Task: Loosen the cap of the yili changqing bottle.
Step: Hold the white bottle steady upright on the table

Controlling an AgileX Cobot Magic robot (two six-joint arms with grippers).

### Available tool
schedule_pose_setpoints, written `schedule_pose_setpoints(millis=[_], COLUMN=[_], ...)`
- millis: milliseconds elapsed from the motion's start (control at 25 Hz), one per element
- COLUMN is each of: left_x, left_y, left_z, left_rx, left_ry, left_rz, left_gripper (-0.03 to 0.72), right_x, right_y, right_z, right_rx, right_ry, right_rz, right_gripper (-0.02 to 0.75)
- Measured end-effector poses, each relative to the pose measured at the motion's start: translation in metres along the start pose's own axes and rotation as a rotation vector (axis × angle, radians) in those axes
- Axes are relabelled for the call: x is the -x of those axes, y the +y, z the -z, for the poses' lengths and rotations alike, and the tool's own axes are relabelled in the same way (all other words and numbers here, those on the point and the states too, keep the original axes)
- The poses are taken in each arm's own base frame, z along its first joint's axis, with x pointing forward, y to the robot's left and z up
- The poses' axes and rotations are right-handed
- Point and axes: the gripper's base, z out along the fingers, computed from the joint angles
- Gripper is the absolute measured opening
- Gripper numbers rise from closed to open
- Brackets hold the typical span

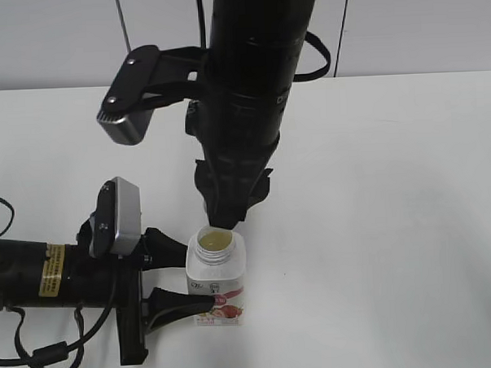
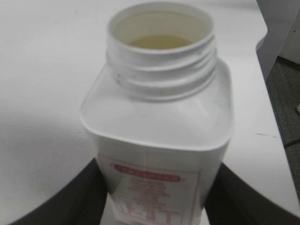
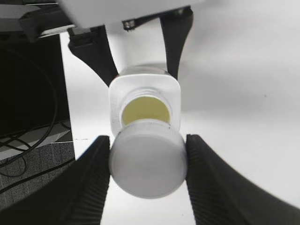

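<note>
On counter, near front edge: yili changqing bottle (image 1: 217, 283) upright, neck open.
Left claw (image 1: 184, 280) clamps bottle body at both sides. Right claw (image 3: 147, 164) pinches cap (image 3: 147, 161), lifted off, just above neck.

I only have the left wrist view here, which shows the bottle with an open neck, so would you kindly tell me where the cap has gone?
Observer: The cap is off the yili changqing bottle and sits clamped between the fingers of the right tool.

Operator: Thank you. Is that tool far from the bottle?

Observer: No, the right wrist view shows the cap just above the open neck, overlapping its near rim.

Operator: And is my own tool truly gripping the bottle?

Observer: Yes, in the exterior view the left tool closes on the bottle's body from the left side, one finger across the label.

Operator: Is the bottle upright?

Observer: Yes, it stands upright on the white table.
</note>
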Motion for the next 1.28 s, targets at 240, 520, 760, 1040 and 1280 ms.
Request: schedule_pose_setpoints(millis=[240, 520, 760, 1040, 1280], left_x=[0.000, 0.000, 0.004, 0.006, 0.005], left_y=[0.005, 0.011, 0.020, 0.024, 0.027], left_z=[0.000, 0.000, 0.001, 0.003, 0.004], left_rx=[0.052, 0.117, 0.217, 0.266, 0.303], left_ry=[-0.009, -0.019, -0.066, -0.086, -0.090], left_rz=[0.033, 0.019, 0.017, 0.042, 0.063], left_gripper=[0.387, 0.387, 0.387, 0.386, 0.386], right_x=[-0.013, -0.055, -0.111, -0.143, -0.158], right_y=[-0.014, -0.055, -0.089, -0.097, -0.090], right_z=[0.004, 0.016, 0.024, 0.004, -0.039], right_rx=[-0.103, -0.087, -0.105, -0.122, -0.173], right_ry=[0.077, 0.023, 0.023, 0.009, -0.059], right_rz=[-0.174, -0.452, -0.747, -0.946, -1.080], right_gripper=[0.386, 0.386, 0.386, 0.386, 0.386])
